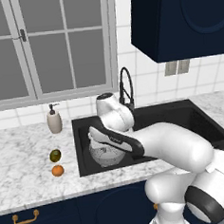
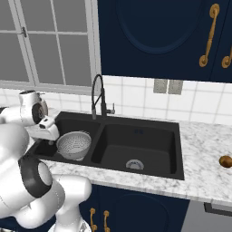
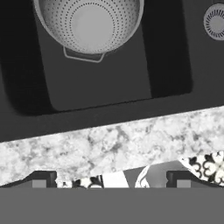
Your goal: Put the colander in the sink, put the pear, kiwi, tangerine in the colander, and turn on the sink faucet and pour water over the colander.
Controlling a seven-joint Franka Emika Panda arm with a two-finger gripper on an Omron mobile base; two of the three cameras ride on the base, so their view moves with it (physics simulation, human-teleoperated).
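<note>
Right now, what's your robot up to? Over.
Gripper open, empty, over the counter edge. Colander sits in the sink, no fruit inside. Tangerine waits on the counter. Nothing in the way.

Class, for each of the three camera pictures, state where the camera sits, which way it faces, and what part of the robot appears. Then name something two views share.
Left base view: behind the arm to its left, facing forward and down at the sink; the arm crosses from lower right.
Right base view: behind to its right, facing the sink and faucet; the arm rises at left.
Hand view: on the hand, looking down over the counter edge; open gripper at bottom.
Shared: the colander in the sink.
</note>
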